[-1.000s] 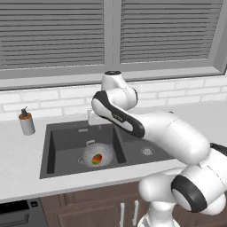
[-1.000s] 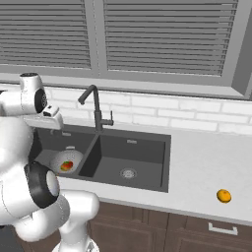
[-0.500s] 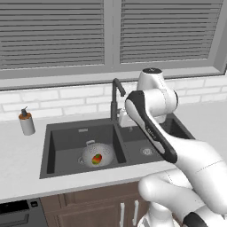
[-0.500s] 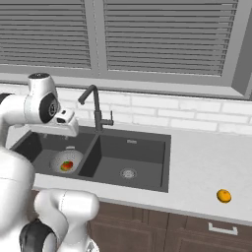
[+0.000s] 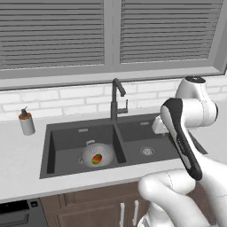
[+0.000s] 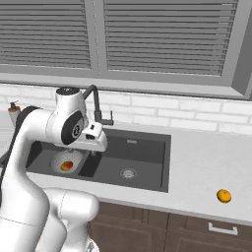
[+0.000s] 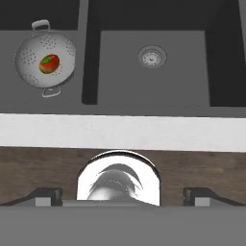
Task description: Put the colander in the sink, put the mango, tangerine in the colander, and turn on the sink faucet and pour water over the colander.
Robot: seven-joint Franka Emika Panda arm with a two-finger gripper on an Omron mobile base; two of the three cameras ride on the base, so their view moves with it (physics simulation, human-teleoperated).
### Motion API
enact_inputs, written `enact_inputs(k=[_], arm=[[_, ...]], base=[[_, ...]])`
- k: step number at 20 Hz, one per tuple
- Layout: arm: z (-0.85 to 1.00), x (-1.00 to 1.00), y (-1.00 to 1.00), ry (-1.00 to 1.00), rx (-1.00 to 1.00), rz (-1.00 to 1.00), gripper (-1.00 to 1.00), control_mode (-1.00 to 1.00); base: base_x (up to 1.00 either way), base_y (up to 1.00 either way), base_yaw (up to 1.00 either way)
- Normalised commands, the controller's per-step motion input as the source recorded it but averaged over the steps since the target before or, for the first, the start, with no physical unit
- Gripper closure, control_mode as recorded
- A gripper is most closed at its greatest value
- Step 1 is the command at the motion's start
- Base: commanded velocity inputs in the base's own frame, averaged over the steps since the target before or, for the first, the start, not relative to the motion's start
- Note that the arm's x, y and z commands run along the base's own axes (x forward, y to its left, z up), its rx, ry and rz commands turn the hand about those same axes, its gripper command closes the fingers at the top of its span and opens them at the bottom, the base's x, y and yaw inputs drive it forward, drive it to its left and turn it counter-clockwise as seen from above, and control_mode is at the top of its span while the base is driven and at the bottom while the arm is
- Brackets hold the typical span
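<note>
Sink — dark grey double basin set in the pale grey surface under a shuttered window. Colander, silvery and perforated, sits in the left basin; mango, mottled red, green and yellow, lies inside it. Tangerine rests on the surface well to the right of the sink, near the front edge, seen from the right base camera. Sink faucet, slim and black, stands behind the divider between the basins. Soap dispenser stands on the surface left of the sink. Gripper hangs above the sink's front edge — jaws spread to their widest, holding nothing. Hand camera looks down on colander, mango, the right basin's round silver drain and the wooden cabinet front. No brand, label or legible writing on any item.
</note>
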Motion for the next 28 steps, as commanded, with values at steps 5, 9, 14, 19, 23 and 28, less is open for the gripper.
enact_inputs(k=[5,9,14,19,23,28], arm=[[0.0,0.09,-1.0,0.0,0.0,0.0,-1.0,-1.0],[0.0,0.19,-1.0,0.0,0.0,-0.01,-1.0,-1.0],[-0.04,0.33,-1.0,0.05,0.0,-0.12,-1.0,-1.0],[-0.14,0.31,-1.0,0.08,0.0,-0.18,-1.0,-1.0],[-0.22,0.16,-1.0,0.06,0.0,-0.18,-1.0,-1.0],[-0.33,0.07,-1.0,0.06,0.0,-0.15,-1.0,-1.0]], base=[[0.0,0.0,0.0],[0.0,0.0,0.0],[0.0,0.0,0.0],[0.0,0.0,0.0],[0.0,0.0,0.0],[0.0,0.0,0.0]])
